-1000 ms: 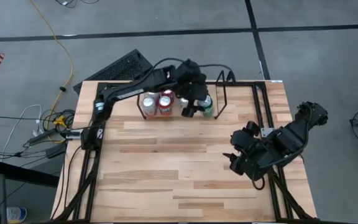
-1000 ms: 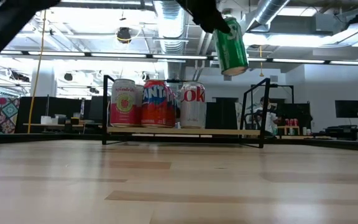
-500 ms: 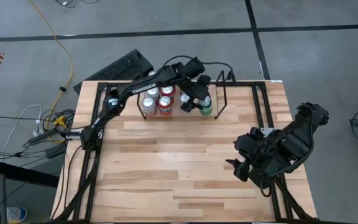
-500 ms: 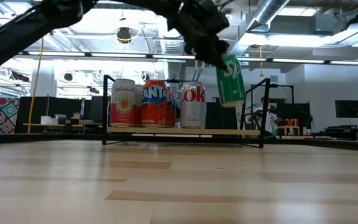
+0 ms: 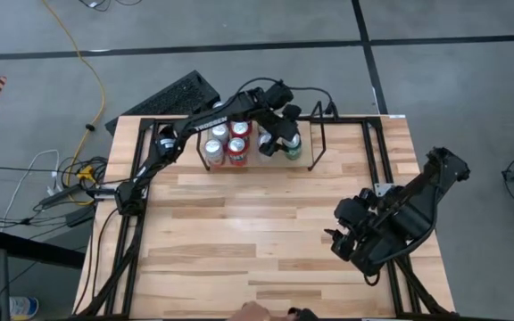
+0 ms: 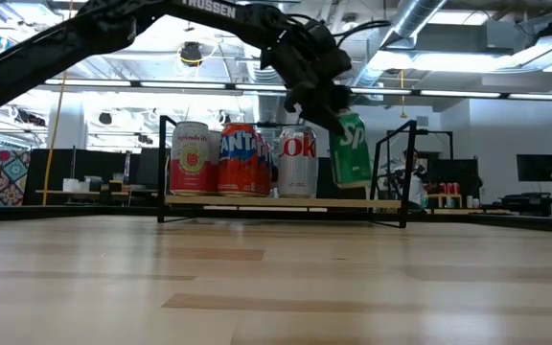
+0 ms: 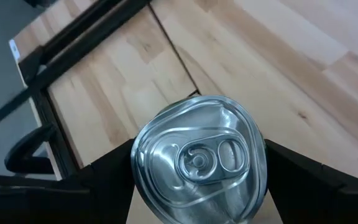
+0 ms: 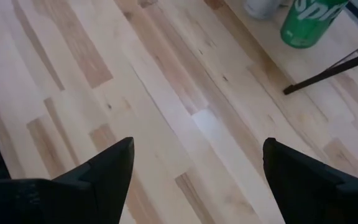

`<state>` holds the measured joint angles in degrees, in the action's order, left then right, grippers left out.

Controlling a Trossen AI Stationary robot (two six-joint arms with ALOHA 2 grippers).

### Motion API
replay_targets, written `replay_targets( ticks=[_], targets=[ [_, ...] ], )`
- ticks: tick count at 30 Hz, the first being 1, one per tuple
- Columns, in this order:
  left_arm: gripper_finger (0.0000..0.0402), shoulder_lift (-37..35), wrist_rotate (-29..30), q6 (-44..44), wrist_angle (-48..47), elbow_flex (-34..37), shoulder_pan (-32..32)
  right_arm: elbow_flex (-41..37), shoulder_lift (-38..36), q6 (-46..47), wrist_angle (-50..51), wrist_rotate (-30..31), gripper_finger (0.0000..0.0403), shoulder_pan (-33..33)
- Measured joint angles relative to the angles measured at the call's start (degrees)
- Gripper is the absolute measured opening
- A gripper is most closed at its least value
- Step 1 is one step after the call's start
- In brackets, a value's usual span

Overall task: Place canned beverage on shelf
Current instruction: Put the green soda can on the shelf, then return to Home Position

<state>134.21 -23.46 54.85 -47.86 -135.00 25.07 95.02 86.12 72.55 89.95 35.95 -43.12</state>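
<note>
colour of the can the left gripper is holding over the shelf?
Green with white lettering; the can shows best in the low view, held by the left gripper.

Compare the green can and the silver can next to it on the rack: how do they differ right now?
The green can is held at its top by the left gripper; the silver can stands free. The green can leans and hangs just above the shelf floor; the silver can sits upright on it. The green one is at the end of the row, the silver one between it and a red can. Both look the same size and shape.

overhead, table-level, two wrist cameras
</note>
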Motion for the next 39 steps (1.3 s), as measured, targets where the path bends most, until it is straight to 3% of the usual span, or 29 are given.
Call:
replay_targets(
  ticks=[15, 25, 31, 39],
  targets=[
    [0.0285, -0.09, 1.34, 4.45, -3.49, 0.11, -0.23, 0.04, -1.11, -2.1, 0.08, 0.28, 0.0329, 2.12],
    [0.0342, -0.12, 4.23, 2.04, -1.45, 0.11, -0.32, 0.04, -1.11, -2.1, 0.06, 0.17, 0.0329, 2.82],
    [0.0348, -0.13, 4.47, 1.41, -2.16, 0.11, -0.29, 0.04, -1.11, -2.07, 0.05, 0.21, 0.0329, 3.15],
    [0.0349, -4.28, 7.18, -1.12, -0.43, 0.1, -0.76, 0.04, -1.23, -3.86, 0.04, 5.2, 0.0329, 4.48]
  ],
)
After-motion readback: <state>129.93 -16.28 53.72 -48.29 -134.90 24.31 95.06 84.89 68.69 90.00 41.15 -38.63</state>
